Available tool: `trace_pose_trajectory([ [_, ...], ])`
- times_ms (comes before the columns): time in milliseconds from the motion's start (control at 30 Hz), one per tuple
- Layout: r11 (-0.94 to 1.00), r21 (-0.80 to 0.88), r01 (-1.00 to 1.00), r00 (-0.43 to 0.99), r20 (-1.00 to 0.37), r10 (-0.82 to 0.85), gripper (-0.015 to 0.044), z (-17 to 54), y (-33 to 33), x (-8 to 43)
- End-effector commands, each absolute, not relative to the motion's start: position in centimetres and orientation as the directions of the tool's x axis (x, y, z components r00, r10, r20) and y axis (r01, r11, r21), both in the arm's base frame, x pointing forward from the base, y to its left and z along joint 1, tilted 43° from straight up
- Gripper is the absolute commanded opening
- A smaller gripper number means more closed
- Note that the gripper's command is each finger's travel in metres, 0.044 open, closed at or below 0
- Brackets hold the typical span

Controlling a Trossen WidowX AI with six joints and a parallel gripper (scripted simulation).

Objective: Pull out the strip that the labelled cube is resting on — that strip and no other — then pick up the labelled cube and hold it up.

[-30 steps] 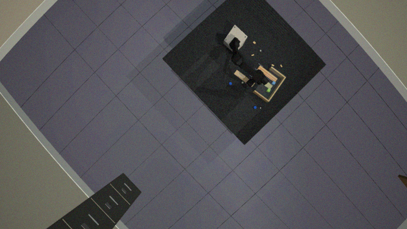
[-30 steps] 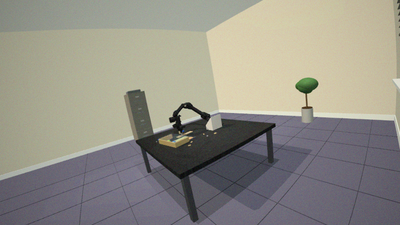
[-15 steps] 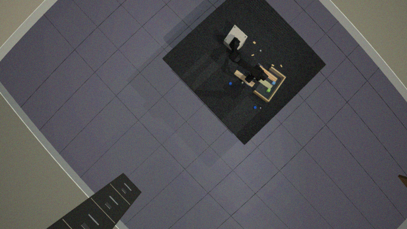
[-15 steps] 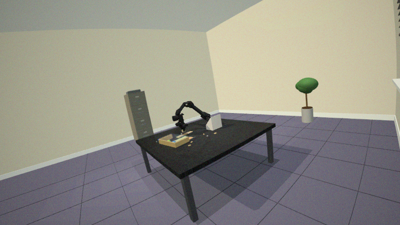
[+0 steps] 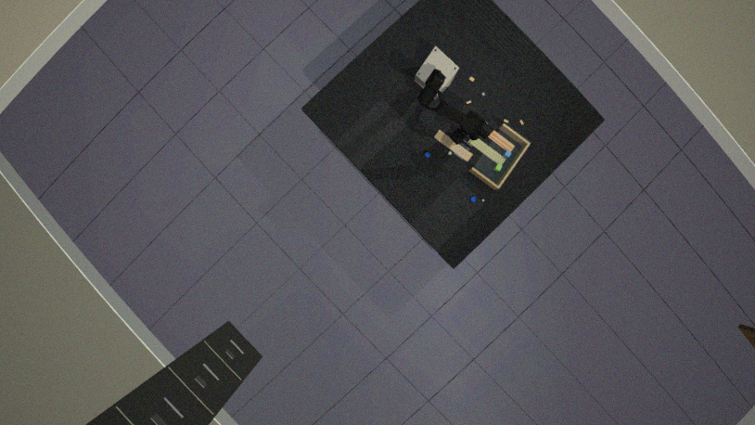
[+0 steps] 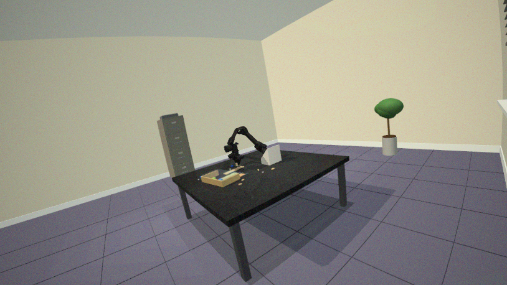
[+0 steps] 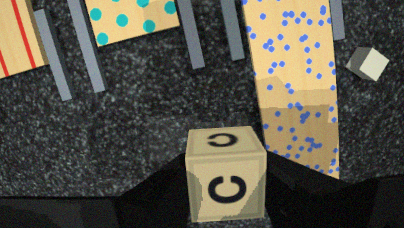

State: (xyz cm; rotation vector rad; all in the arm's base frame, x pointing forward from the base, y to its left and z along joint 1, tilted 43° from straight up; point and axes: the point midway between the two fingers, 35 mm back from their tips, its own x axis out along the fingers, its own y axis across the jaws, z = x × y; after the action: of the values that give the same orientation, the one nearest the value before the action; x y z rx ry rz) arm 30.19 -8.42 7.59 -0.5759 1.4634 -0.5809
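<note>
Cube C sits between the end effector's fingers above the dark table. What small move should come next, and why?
Probably a short further rise, then hold. In the wrist view the end effector is shut on the cube marked C, and the blue-speckled strip lies below and apart from it. Only holding the cube up seems left, and more height would make that plain.

From the top view we look straight down from high up on the table [image 5: 369, 100]; our exterior view faces it from afar across the room; both share it. Our wrist view looks down, close
</note>
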Motion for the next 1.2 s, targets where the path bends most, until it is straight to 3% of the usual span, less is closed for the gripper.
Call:
trace_pose_trajectory([
  [0, 0.735, -0.678, 0.013, 0.024, -0.735, -0.678, 0.0000, 7.1, -8.1, 28.6],
  [1167, 0.736, -0.676, 0.013, 0.023, -0.736, -0.677, 0.0000, 9.6, -5.6, 28.3],
])
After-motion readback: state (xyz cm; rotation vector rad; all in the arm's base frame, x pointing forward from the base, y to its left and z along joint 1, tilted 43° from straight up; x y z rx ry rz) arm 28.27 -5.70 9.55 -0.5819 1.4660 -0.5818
